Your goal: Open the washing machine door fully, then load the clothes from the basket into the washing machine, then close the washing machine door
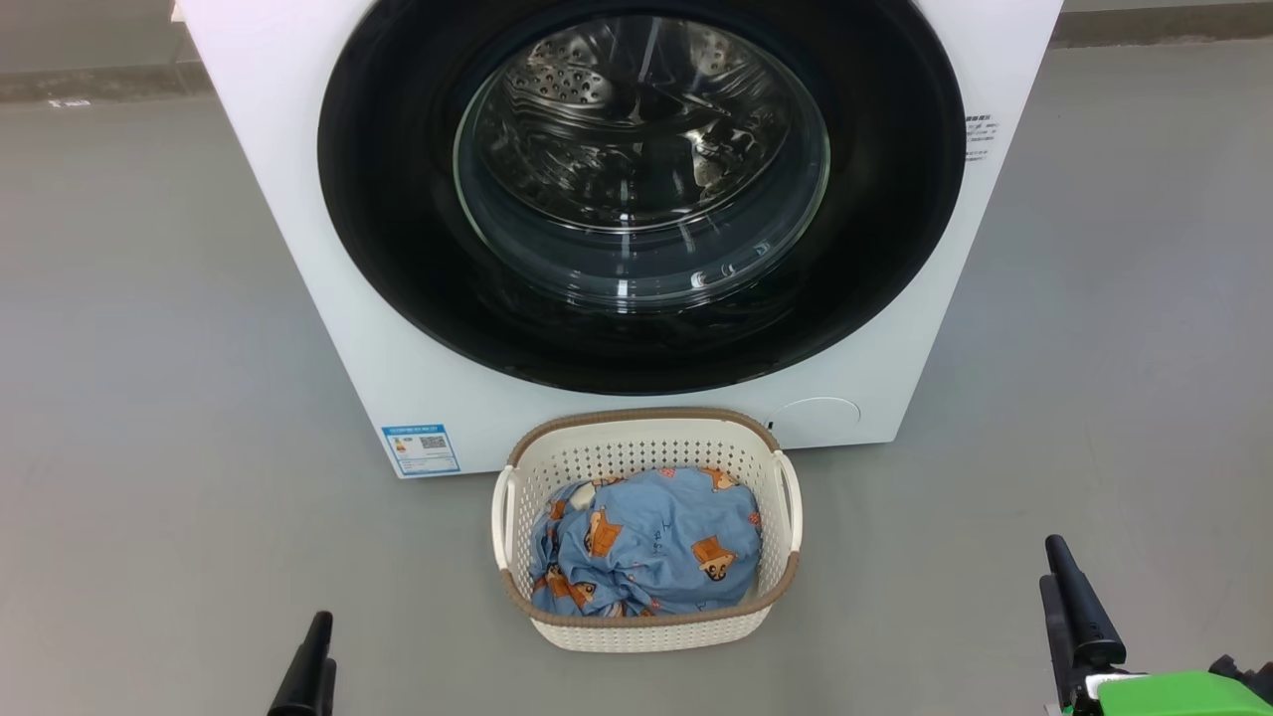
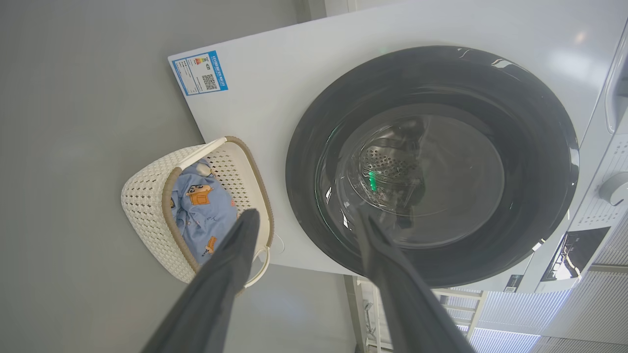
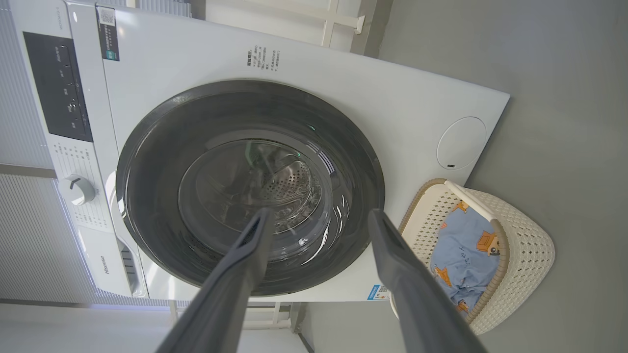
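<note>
The white washing machine (image 1: 298, 249) stands straight ahead with its door (image 1: 398, 199) shut, black rim flat against the front and the steel drum visible through the glass bowl. On the floor right in front of it sits the cream basket (image 1: 646, 416), holding the light blue clothes (image 1: 656, 542) with orange figures. My left gripper (image 1: 316, 636) is low at the left and my right gripper (image 1: 1059, 562) low at the right, both short of the basket. Each is open and empty, as seen in the left wrist view (image 2: 308, 215) and the right wrist view (image 3: 320, 214).
Grey floor (image 1: 129, 398) surrounds the machine and basket on both sides. A blue label sticker (image 1: 421, 449) and a round white flap (image 1: 816, 420) sit low on the machine's front. The control panel with a dial (image 3: 78, 189) is above the door.
</note>
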Robot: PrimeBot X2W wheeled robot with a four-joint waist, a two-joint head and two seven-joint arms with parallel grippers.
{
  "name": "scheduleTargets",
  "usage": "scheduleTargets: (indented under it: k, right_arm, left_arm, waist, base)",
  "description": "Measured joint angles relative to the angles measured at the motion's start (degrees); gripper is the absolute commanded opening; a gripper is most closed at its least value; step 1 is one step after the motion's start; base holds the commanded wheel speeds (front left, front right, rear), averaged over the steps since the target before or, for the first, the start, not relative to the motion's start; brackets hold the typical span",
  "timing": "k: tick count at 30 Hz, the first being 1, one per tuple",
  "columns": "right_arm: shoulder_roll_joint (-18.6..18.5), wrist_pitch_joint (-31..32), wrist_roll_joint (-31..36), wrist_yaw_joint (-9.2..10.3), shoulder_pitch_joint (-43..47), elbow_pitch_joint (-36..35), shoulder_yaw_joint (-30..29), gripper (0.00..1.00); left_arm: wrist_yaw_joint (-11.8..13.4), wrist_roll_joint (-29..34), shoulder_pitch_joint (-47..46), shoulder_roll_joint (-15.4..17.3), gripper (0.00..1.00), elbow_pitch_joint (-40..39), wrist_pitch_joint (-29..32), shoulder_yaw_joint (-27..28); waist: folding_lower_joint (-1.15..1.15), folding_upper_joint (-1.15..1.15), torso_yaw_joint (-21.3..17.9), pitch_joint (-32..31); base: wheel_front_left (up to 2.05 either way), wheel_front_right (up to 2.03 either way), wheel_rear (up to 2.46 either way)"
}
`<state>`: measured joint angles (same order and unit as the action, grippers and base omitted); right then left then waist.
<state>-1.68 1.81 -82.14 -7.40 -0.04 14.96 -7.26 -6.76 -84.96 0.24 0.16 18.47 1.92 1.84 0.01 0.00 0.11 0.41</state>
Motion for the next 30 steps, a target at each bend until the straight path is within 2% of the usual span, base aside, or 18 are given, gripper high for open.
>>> scheduleTargets:
  k: [16, 30]
  right_arm:
    - [-0.16, -2.52, 16.19, 0.00, 0.06, -3.75, 1.34, 1.00]
    - [-1.08, -4.79, 30.78, 0.00, 0.05, -3.86, 3.28, 1.00]
  left_arm:
    - [-0.02, 15.16, -0.01, 0.26, 1.00, -2.23, -2.50, -1.55]
    - [1.46, 27.16, 0.00, 0.48, 1.00, -3.32, -4.72, -2.91]
  waist:
    - [0.00, 0.00, -0.06, 0.32]
    - [0.00, 0.00, -0.13, 0.53]
  base:
    - [0.00, 0.00, 0.00]
    - [0.00, 0.00, 0.00]
